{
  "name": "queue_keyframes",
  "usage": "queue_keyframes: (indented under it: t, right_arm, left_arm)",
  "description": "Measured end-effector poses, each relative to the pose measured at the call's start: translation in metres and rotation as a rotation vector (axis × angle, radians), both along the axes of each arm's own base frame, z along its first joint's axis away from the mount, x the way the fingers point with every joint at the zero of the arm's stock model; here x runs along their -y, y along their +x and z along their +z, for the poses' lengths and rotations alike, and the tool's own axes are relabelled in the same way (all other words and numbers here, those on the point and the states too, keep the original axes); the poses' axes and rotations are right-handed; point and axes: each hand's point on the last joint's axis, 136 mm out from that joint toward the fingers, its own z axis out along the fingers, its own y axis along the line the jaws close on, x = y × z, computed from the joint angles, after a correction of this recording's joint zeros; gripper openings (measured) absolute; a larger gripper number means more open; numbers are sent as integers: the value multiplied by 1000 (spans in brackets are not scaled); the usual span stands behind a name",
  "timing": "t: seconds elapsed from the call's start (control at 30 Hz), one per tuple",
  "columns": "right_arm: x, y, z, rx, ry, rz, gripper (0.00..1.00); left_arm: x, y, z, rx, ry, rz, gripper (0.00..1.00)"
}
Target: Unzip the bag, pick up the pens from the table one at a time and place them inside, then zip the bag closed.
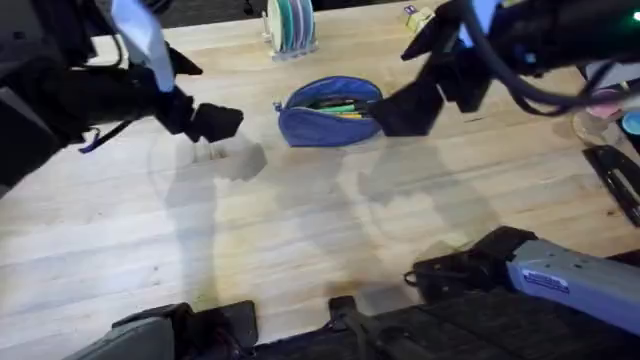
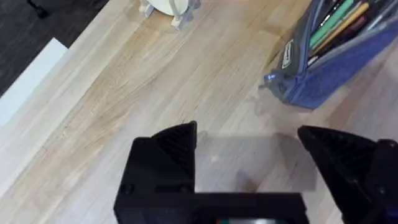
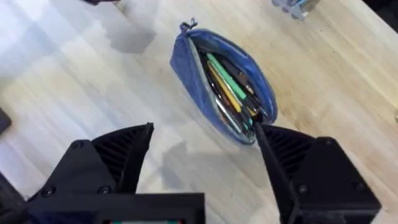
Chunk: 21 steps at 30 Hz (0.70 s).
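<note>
The blue-grey bag (image 1: 330, 110) lies unzipped on the table (image 1: 300, 230) at the back middle. Green, yellow-orange and dark pens (image 1: 340, 105) lie inside it. In the right wrist view the bag (image 3: 186, 68) gapes wide over the pens (image 3: 227, 84). My right gripper (image 1: 400, 112) hovers open at the bag's right end, and one finger (image 3: 277, 146) sits close to that end. My left gripper (image 1: 215, 122) hangs open over bare wood, well left of the bag. Its wrist view shows the bag's end (image 2: 323, 87) and the pens (image 2: 336, 22) beyond the fingers.
A small rack of coloured discs (image 1: 290, 25) stands behind the bag. A little yellow object (image 1: 418, 17) lies at the back right. Dark tools (image 1: 615, 175) and round containers (image 1: 605, 105) crowd the right edge. Bare wood stretches across the table's front.
</note>
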Motion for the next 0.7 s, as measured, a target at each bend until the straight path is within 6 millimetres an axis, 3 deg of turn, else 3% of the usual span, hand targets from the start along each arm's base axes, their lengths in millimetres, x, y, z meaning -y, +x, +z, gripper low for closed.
queue_keyframes:
  t: [0.17,0.4,0.7]
  right_arm:
    - [-5,15,-5,-15,21,-27,997]
    - [-13,24,-19,-63,16,-26,998]
    - [-46,41,-21,-113,17,22,998]
  left_arm:
    - [-6,-4,-3,37,-20,-98,993]
    - [-6,-5,-33,17,-85,-218,994]
    - [-2,-7,-66,-49,-169,-277,993]
